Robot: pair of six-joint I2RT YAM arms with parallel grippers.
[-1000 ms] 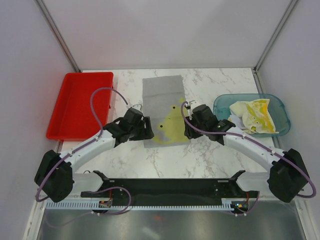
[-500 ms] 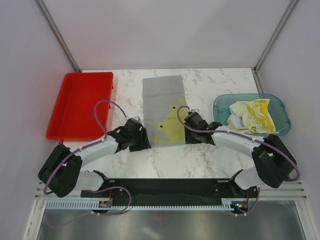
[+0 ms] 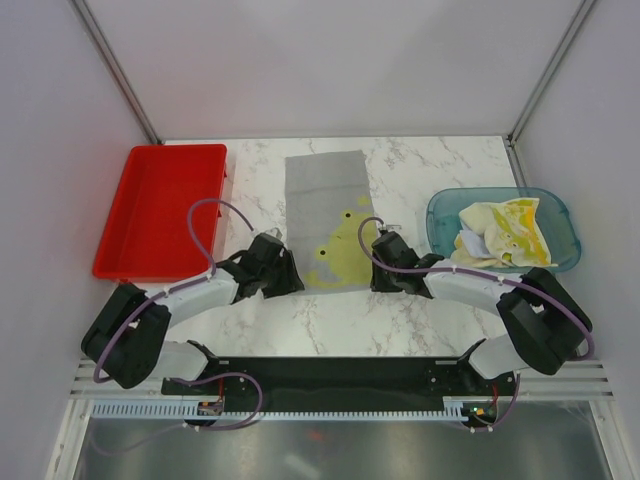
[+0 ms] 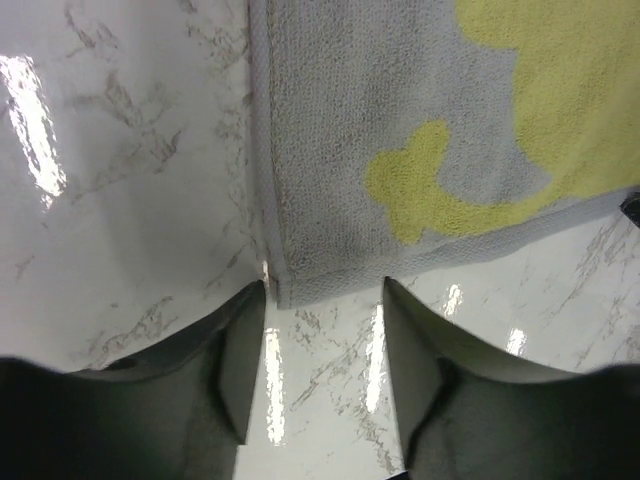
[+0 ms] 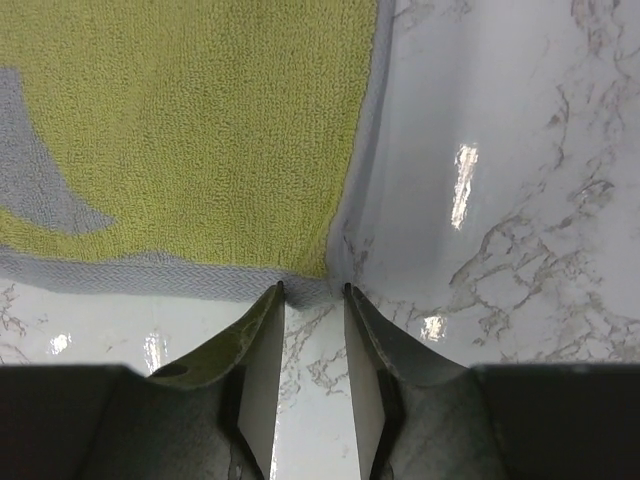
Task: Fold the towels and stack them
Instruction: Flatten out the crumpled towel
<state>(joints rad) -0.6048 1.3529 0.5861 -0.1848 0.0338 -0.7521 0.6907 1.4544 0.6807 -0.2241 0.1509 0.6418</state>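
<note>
A grey towel with a yellow figure lies spread flat in the middle of the marble table. My left gripper sits low at its near left corner. In the left wrist view that gripper is open, and the towel has its corner lying just between the fingertips, ungripped. My right gripper is at the near right corner. In the right wrist view this gripper is narrowly open, its tips touching the hem of the towel. More towels, yellow and cream, lie crumpled in the bin.
A red tray stands at the left of the table. A translucent teal bin stands at the right. Grey walls close the workspace on three sides. Bare marble shows in front of the spread towel.
Both grippers have dropped and drawn back from over the towel's near part to its two near corners. The left jaws have narrowed a little; the towel now lies flat.
</note>
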